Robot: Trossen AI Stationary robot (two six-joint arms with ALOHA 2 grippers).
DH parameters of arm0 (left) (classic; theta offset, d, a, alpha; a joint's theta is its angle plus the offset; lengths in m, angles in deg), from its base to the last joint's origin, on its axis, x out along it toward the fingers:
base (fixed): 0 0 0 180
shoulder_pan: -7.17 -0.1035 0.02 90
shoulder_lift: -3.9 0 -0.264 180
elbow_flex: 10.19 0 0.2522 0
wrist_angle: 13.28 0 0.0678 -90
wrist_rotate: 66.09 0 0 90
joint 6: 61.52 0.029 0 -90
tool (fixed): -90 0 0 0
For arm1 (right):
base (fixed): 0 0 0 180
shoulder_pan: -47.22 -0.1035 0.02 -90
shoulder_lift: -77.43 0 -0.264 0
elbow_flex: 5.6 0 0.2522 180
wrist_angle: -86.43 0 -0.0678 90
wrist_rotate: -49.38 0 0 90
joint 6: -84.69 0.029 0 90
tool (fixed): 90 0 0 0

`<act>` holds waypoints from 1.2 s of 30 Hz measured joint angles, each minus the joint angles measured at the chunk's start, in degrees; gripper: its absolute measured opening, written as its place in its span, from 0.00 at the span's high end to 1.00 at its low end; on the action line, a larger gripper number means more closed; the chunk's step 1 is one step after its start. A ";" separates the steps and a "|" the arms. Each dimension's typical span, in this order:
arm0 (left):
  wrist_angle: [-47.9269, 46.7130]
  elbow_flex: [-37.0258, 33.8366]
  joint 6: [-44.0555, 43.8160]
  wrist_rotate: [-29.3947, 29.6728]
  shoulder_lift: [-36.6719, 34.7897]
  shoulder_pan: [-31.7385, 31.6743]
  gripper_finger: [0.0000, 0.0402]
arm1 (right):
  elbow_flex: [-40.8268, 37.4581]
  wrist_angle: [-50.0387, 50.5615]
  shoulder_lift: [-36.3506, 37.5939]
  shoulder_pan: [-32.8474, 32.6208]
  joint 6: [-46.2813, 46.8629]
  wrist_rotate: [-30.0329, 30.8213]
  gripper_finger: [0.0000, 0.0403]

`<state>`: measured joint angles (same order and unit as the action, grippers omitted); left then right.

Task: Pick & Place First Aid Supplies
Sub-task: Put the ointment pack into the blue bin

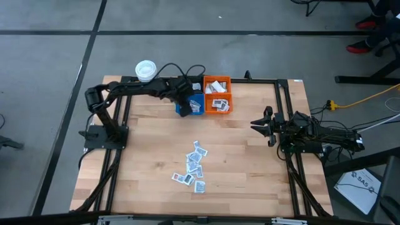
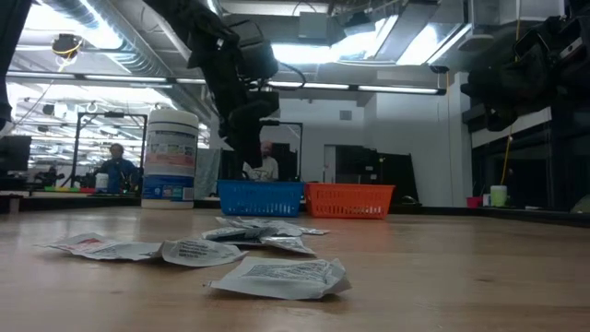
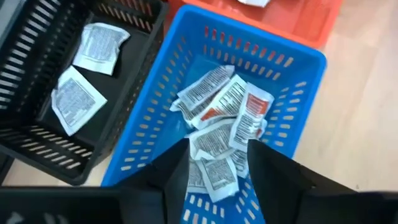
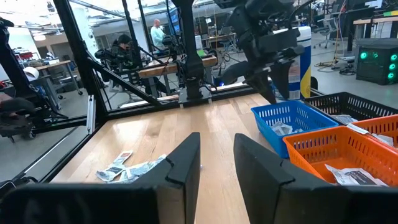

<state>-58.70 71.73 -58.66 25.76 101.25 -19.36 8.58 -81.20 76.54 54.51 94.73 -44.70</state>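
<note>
My left gripper (image 3: 217,183) hangs open over the blue bin (image 3: 249,38), fingers slanting down with nothing between them. Several white sachets with black and red print (image 3: 225,112) lie heaped in that bin. Two more sachets (image 3: 78,96) lie in the black bin (image 3: 37,140) beside it, and others in the orange bin (image 1: 217,94). A loose scatter of sachets (image 1: 194,166) lies flat on the wooden table's middle. My right gripper (image 1: 259,123) waits open at the table's right side, pointing level.
A white lidded tub (image 1: 145,70) stands at the far left corner, to the left of the bins. The black frame rails (image 1: 284,112) run along the table's sides. Bare wood (image 1: 244,156) lies between the scattered sachets and my right arm. People sit in the room beyond.
</note>
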 joint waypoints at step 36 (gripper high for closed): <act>-4.20 0.00 9.31 -3.44 -2.06 38.70 0.64 | 0.00 0.00 -0.01 -0.01 0.02 -0.02 0.75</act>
<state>-62.89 71.73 -49.35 22.32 99.19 19.34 8.59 -81.20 76.53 54.50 94.76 -44.72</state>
